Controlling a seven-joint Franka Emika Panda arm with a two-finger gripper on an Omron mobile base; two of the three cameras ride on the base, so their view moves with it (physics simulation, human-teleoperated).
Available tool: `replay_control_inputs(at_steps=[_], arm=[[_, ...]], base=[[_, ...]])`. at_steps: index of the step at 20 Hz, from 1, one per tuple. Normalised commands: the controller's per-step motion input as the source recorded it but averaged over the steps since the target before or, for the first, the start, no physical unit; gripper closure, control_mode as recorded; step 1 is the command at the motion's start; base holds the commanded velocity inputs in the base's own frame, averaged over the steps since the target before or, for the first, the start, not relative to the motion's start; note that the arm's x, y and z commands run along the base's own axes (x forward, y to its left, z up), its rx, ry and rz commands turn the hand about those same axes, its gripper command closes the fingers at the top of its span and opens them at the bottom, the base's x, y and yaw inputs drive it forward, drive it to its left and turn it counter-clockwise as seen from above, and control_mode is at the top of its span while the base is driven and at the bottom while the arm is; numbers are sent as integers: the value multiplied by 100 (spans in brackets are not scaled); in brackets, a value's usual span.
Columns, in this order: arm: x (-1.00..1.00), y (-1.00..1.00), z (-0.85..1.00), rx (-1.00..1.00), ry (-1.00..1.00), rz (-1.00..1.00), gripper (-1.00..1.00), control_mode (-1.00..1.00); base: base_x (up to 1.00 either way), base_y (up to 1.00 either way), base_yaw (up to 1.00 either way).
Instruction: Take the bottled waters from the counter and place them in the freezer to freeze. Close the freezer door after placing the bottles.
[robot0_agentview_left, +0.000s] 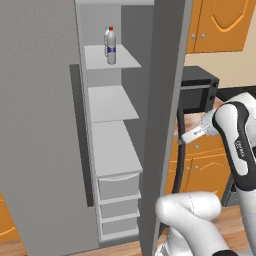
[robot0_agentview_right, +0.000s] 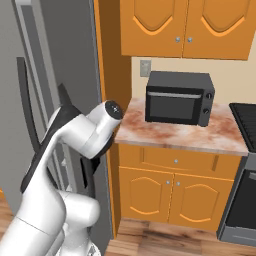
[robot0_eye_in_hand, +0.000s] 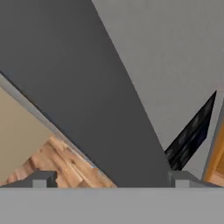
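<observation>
Two bottled waters (robot0_agentview_left: 111, 46), the front one clear with a red cap, stand upright on the top shelf of the open freezer (robot0_agentview_left: 112, 102). The freezer door (robot0_agentview_left: 167, 75) stands swung out, edge-on in the left base view. Its dark bar handle (robot0_agentview_left: 179, 155) is on the outer face. My gripper (robot0_agentview_left: 187, 136) is on that outer side, at the handle at mid height. In the hand view my gripper (robot0_eye_in_hand: 112, 180) is open with the handle between its fingertips, close to the door's grey face (robot0_eye_in_hand: 87, 87), and the handle (robot0_eye_in_hand: 192, 135) runs off to the upper left. The counter (robot0_agentview_right: 175, 132) lies right of the door (robot0_agentview_right: 70, 60).
A black microwave (robot0_agentview_right: 177, 97) stands on the counter, under orange wall cabinets (robot0_agentview_right: 185, 25). A black stovetop (robot0_agentview_right: 245, 117) adjoins the counter on the right. White drawers (robot0_agentview_left: 119, 187) fill the freezer's lower part. A second grey door (robot0_agentview_left: 35, 125) stands left of the freezer.
</observation>
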Motion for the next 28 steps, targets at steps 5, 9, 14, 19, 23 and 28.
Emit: replay_control_inputs(at_steps=[5,9,14,19,23,28], arm=[[13,60,-20,0,8,6,-100,-100],[6,69,-21,0,4,3,-100,-100],[16,58,-15,0,0,0,-100,-100],[27,47,-7,-1,-2,0,-100,-100],[33,29,0,-2,-5,0,-100,-100],[41,14,0,-1,-4,0,-100,-100]], base=[[0,0,0],[0,0,0],[0,0,0],[0,0,0],[0,0,0],[0,0,0]])
